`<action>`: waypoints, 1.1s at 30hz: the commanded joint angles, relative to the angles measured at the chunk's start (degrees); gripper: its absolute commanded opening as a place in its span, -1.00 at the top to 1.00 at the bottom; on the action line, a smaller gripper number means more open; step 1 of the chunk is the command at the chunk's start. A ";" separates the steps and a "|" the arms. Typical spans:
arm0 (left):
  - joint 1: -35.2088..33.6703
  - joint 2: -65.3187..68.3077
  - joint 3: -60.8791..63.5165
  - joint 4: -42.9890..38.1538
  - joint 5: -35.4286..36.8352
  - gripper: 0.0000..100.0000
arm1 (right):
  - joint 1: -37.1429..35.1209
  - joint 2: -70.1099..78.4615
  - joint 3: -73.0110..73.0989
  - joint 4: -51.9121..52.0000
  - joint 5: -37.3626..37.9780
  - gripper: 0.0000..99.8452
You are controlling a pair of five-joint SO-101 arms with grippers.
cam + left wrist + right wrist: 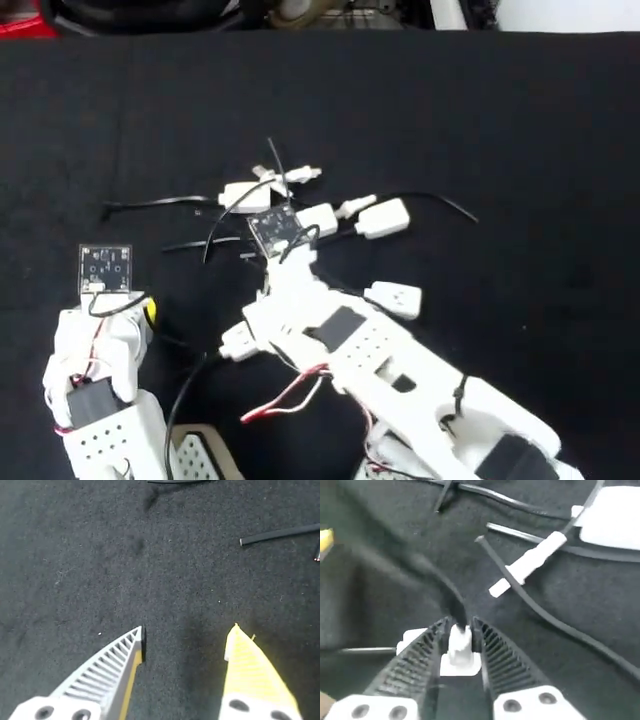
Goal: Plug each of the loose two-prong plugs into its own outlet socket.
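Black cloth (500, 120) covers the table, with white sockets (382, 217) and black cords (150, 203) clustered at centre. Right gripper (460, 622): closed on 1 white plug (460, 650) at the cluster's near side, with 1 loose plug (527, 565) lying just beyond. Left gripper (187, 635): 2 fingers spread wide, holding nothing, above bare cloth at near left.

No legible text, label, number or sign on anything.
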 commanded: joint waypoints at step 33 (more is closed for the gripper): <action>23.16 -1.14 -10.33 -5.10 14.51 0.46 | -5.71 -11.56 15.96 -8.88 1.85 0.98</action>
